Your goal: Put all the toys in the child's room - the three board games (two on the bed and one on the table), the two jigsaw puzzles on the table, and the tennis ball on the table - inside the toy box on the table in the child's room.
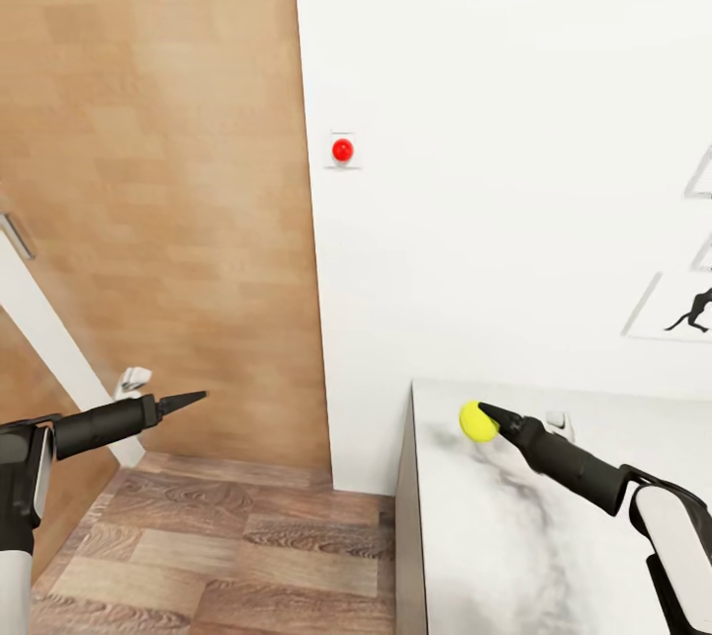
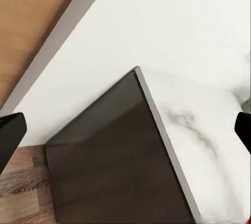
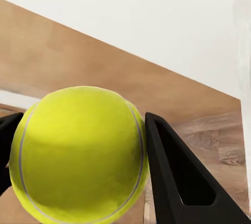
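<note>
— Closest to our right wrist lens: the tennis ball (image 3: pixel 78 153), yellow-green with a pale seam, pressed between two black fingers (image 3: pixel 180 177). Do we log it as held?

— Yes. From the head camera our right gripper (image 1: pixel 487 414) has its jaws closed on the tennis ball, which hangs above the far left corner of the table (image 1: pixel 514 556), a pale top with grey marbling. We cannot tell whether ball and top are touching.

— And our left gripper (image 1: pixel 193 400)?

— Off to the side, over the wood-plank floor (image 1: pixel 227 556), its tip a single dark point in the head view. In the left wrist view we see one black finger (image 2: pixel 10 135) at each edge, well apart, so we note those jaws as open and empty.

— Surroundings?

— White wall (image 1: pixel 514 121) behind the table, bearing a small red button (image 1: pixel 342 150). Light wooden panel (image 1: pixel 158 170) beside it.
</note>
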